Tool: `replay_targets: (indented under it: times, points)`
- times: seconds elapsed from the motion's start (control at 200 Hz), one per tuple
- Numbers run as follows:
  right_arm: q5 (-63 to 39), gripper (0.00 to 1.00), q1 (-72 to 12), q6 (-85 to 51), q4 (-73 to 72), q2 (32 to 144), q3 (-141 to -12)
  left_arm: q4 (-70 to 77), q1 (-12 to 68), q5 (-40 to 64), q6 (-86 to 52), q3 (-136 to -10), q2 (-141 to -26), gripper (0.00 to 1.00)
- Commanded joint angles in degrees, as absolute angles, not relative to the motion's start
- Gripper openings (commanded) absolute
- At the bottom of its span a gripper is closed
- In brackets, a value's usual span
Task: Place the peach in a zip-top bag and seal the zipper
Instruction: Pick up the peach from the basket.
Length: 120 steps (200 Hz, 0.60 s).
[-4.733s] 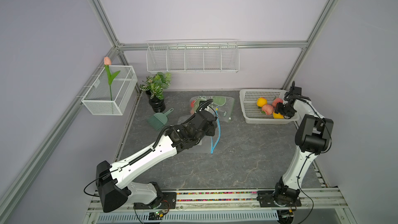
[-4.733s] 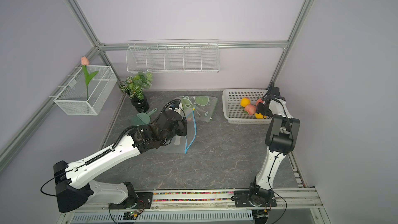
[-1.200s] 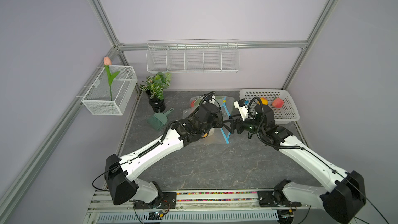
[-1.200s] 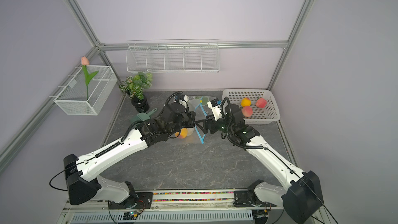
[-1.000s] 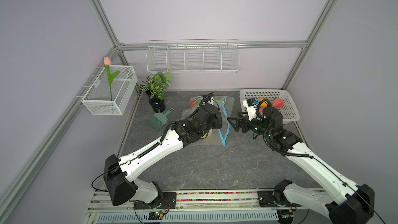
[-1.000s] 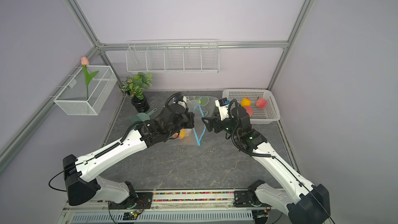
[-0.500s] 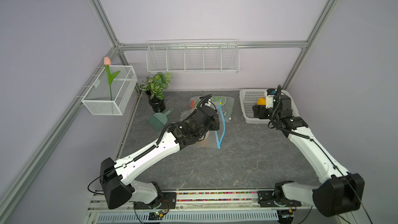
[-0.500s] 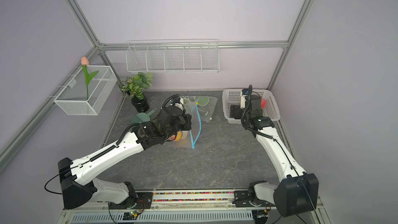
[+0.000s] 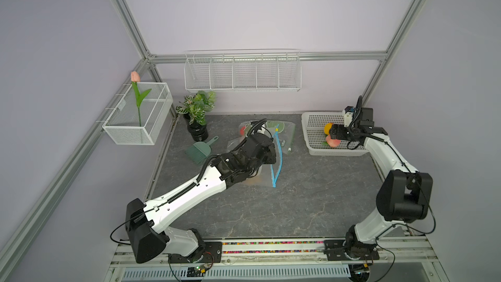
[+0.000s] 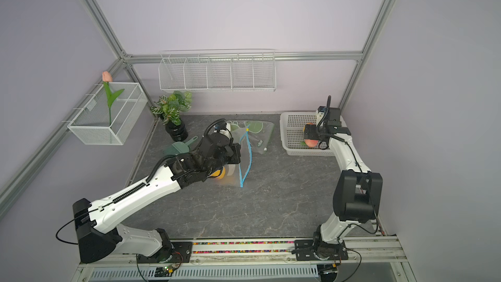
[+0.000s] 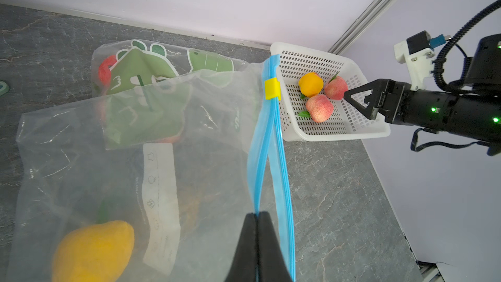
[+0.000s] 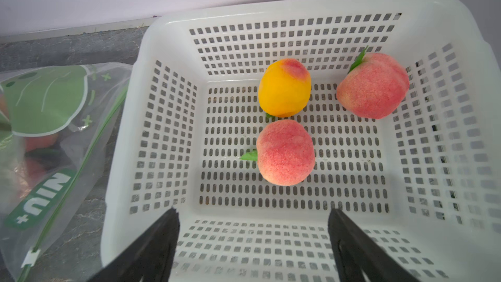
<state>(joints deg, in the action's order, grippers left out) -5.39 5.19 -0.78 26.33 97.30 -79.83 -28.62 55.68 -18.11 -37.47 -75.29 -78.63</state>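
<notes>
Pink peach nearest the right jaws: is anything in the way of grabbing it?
Nothing visible does. The right jaws stand open over the basket, and the peach lies bare straight ahead of them, with no other fruit in between.

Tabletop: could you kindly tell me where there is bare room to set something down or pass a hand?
Free: the broad grey tabletop between the zip-top bag and the front rail, and the narrow lane between the blue zipper and the white basket. Crowded: the back left, with plant, green brush, printed bag and the left arm.
</notes>
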Motion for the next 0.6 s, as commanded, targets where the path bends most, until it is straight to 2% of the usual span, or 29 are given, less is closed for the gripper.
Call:
replay_targets:
  times: [0.0, 0.4, 0.595]
  points:
    - [-8.08, 0.89, 6.29, 1.26, 29.08, 101.36, -83.62, -29.15, 55.82, -19.51, -37.62, -74.94, -77.61, 0.0]
    - [-7.29, 0.88, 7.37, 2.11, 39.58, 118.4, -101.23, -29.44, 55.83, -19.91, -36.94, -75.49, -78.12, 0.0]
    - [-4.96, 0.87, 7.38, 2.19, 42.25, 122.27, -104.46, -29.53, 55.77, -20.13, -36.87, -75.51, -78.3, 0.0]
